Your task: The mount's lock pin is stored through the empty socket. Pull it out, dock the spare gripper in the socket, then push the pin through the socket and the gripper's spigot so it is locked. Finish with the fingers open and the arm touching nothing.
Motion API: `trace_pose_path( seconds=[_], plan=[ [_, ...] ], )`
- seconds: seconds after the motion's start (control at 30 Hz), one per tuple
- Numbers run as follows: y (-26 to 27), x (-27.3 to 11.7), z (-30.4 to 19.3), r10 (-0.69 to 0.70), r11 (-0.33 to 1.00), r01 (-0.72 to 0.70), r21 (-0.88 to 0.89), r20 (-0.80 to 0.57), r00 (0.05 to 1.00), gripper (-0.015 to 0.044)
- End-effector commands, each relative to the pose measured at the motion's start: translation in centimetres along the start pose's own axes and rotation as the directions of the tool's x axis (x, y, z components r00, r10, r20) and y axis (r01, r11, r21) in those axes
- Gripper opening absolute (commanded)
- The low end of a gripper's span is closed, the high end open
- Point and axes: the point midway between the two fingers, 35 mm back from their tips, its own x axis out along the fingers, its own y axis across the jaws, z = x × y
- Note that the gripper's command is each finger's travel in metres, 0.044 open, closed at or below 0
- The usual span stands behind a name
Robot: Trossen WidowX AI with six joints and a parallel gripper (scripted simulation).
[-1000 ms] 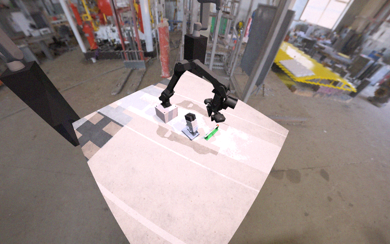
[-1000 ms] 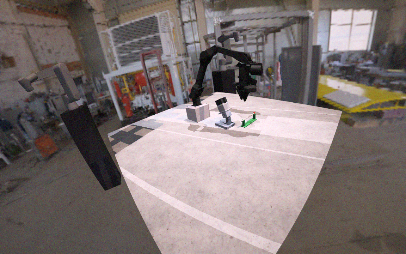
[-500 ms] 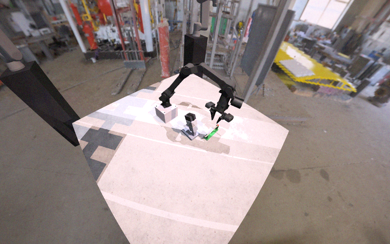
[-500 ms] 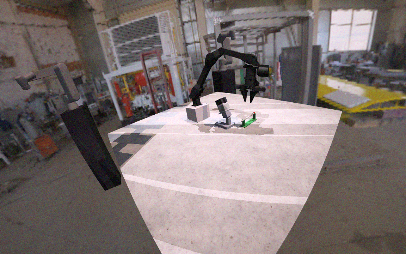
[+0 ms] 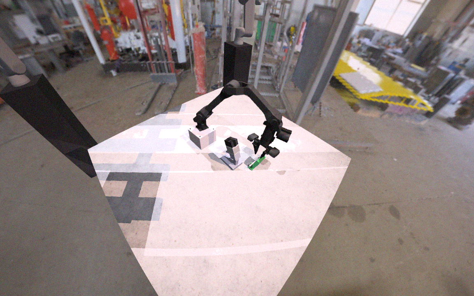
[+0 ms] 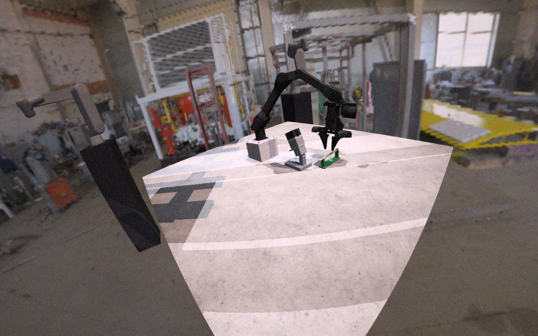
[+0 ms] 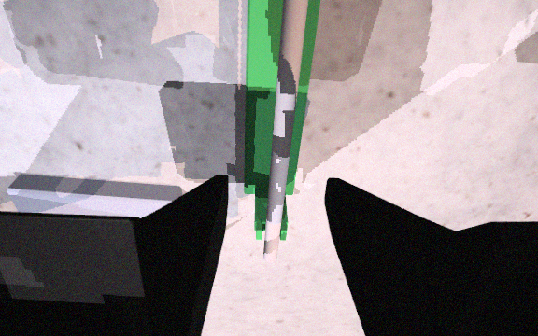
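"Right of centre in the exterior view, is the pin (image 5: 254, 162) (image 6: 329, 153) (image 7: 278, 173) seen?"
"Yes, on the green rack (image 5: 252, 167) (image 6: 330, 162) (image 7: 260, 42); probably stiff, light, rollable, best gripped mid-shaft."
"And the gripper (image 5: 259, 155) (image 6: 329, 149) (image 7: 277, 188)?"
"Partly opened above it; nothing is gripped."

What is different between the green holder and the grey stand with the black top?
The green holder is low and long; the grey stand rises higher. The holder's bar lies level, while the stand's upper body leans. The holder carries a thin rod; the stand carries a blocky body. Both are on the table.
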Motion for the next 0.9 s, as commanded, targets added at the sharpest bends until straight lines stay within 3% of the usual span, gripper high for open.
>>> trace_pose_path(
  seconds=[0.0, 0.87],
  plan=[
    [0.0, 0.6, 0.1, -0.007, 1.0, 0.007, -0.003, -0.002, 1.0, 0.018],
    [-0.2, 4.8, 1.1, -0.007, 1.0, 0.007, -0.003, -0.002, 1.0, 0.018]
  ],
)
